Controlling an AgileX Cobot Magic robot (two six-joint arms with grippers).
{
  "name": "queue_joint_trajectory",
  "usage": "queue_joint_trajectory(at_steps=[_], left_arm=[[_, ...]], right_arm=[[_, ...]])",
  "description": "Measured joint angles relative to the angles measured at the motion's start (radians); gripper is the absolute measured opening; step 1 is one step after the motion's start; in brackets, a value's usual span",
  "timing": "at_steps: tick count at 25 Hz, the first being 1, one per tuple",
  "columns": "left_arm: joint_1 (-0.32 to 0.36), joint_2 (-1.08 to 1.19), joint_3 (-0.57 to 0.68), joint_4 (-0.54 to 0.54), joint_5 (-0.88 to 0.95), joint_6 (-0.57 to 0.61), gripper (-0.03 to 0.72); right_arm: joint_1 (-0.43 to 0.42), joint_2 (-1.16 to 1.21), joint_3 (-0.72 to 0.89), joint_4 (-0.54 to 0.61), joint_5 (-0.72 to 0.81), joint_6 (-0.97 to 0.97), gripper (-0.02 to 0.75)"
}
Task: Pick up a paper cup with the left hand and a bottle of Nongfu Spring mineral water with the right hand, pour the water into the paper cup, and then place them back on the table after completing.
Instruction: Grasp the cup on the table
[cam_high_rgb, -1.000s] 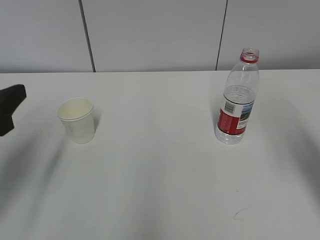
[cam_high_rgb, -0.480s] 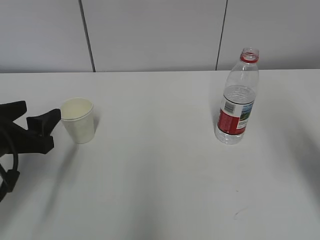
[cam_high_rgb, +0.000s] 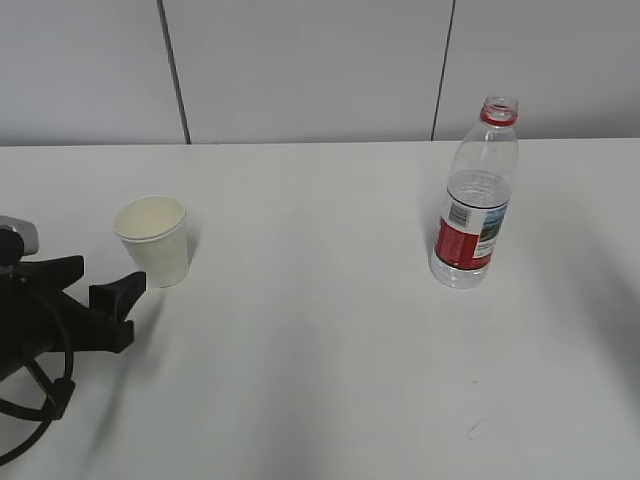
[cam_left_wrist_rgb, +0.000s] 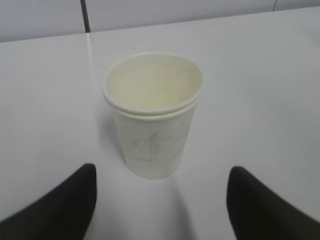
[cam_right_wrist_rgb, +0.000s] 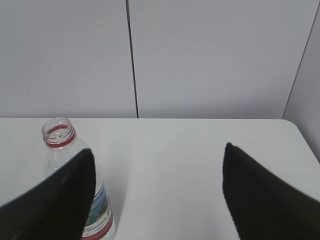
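Observation:
A white paper cup (cam_high_rgb: 153, 241) stands upright and empty on the white table (cam_high_rgb: 320, 350), left of centre. My left gripper (cam_high_rgb: 112, 273) is low at the left edge, just in front and to the left of the cup, open. In the left wrist view the cup (cam_left_wrist_rgb: 152, 115) stands a little beyond the open gripper (cam_left_wrist_rgb: 161, 172), not between its black fingers (cam_left_wrist_rgb: 60, 210). The uncapped water bottle (cam_high_rgb: 474, 200) with a red label stands upright on the right. In the right wrist view the bottle (cam_right_wrist_rgb: 60, 136) is partly behind the left finger (cam_right_wrist_rgb: 55, 200) of the open right gripper (cam_right_wrist_rgb: 159, 148).
A grey panelled wall (cam_high_rgb: 320, 70) runs along the table's far edge. A small dark mark (cam_high_rgb: 476, 430) lies on the tabletop near the front right. The right arm does not show in the exterior view.
My left gripper has come in from the left edge and moved down and right, ending close in front of the cup. Cup and bottle stand where they were.

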Motion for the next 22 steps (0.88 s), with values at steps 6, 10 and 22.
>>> queue_joint_trajectory(at_steps=[6,10,22], left_arm=[[0.000,0.005,0.000,0.026,0.000,-0.001,0.499],[0.000,0.007,-0.003,0.026,0.000,-0.001,0.500],[0.000,0.147,-0.133,0.007,-0.005,-0.001,0.587]], right_arm=[[0.000,0.000,0.000,0.000,0.000,0.000,0.587],[0.000,0.000,0.000,0.000,0.000,0.000,0.587],[0.000,0.000,0.000,0.000,-0.029,0.000,0.587]])
